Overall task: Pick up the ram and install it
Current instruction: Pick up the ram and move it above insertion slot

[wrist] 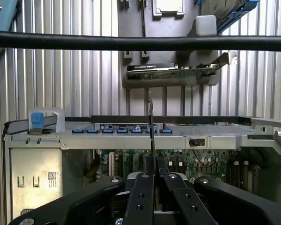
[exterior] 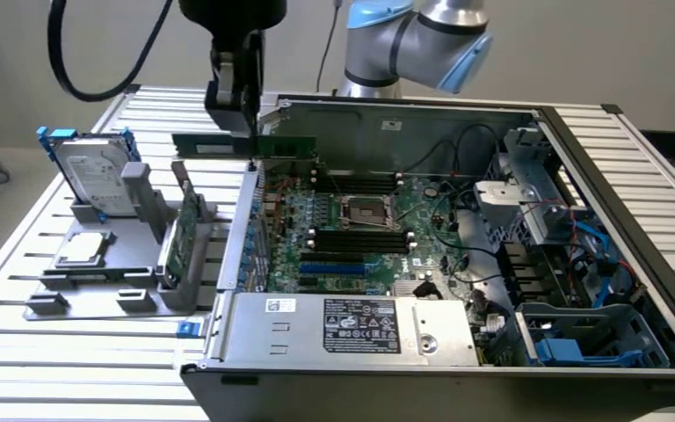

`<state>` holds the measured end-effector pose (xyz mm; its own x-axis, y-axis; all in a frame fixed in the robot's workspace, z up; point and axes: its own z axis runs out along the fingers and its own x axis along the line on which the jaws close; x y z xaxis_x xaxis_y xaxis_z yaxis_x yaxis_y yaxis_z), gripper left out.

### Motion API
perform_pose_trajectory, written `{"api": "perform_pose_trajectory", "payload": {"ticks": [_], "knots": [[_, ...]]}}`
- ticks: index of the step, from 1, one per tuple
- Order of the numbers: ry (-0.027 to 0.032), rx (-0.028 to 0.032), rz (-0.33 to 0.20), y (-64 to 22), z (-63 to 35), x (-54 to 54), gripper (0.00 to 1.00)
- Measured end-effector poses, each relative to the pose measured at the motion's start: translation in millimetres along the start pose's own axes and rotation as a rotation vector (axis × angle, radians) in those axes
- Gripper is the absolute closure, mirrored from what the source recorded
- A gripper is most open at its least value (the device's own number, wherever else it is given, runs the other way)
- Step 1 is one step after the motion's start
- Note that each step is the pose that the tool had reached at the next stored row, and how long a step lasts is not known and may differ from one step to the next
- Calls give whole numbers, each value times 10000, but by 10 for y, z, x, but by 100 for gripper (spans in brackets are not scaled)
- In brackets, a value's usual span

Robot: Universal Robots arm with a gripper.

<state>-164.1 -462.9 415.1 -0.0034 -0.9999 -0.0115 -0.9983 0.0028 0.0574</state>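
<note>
- Seeing, nearest the wrist lens, two black fingers (wrist: pixel 141 197) closing narrowly on a thin board viewed edge-on.
- Holding the ram (wrist: pixel 151 126) in the gripper (wrist: pixel 153 164), with the jaws drawn almost together and just the stick's thickness between them.
- Showing in the wrist view as a slim dark line, rising out of the fingertips and crossing the rim of the computer case (wrist: pixel 131 133).
- Carrying the stick level and lengthwise in the exterior view, pinched near its middle, with green board (exterior: pixel 291 144) sticking out past both sides of the fingers.
- Hanging in the air over the open case, above its wall on the exterior view's left, touching nothing but the fingers.
- Hovering well apart from the black memory slots (exterior: pixel 361 239) on the motherboard (exterior: pixel 431 237), those slots lying lower and toward the exterior view's right of the stick.
- Seeing a silver power supply (exterior: pixel 361 325) lying across the near end of the case.
- Seeing a grey holder (exterior: pixel 103 281) on the exterior view's left of the case, carrying a hard drive (exterior: pixel 94 176) upright at its far end, an expansion card (exterior: pixel 183 237) on edge just beside the case wall, and a processor chip (exterior: pixel 83 249) lying flat.
- Seeing the same card lying beyond the case rim in the wrist view, well apart from the held stick.
- Seeing a thick black cable (wrist: pixel 131 42) stretching straight across the wrist view.
- Resting case and holder side by side on a slatted metal table (exterior: pixel 80 369).
</note>
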Motion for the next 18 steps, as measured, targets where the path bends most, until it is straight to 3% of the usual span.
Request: {"api": "perform_pose_trajectory", "payload": {"ticks": [3, 8, 10, 18], "knots": [[-74, 0, -5, -114, -15, -7, 86], [-358, -1, -21, -269, -5, -44, 86], [-421, -1, -25, -331, 11, -70, 86], [-445, -2, -20, -677, 125, -124, 86]]}}
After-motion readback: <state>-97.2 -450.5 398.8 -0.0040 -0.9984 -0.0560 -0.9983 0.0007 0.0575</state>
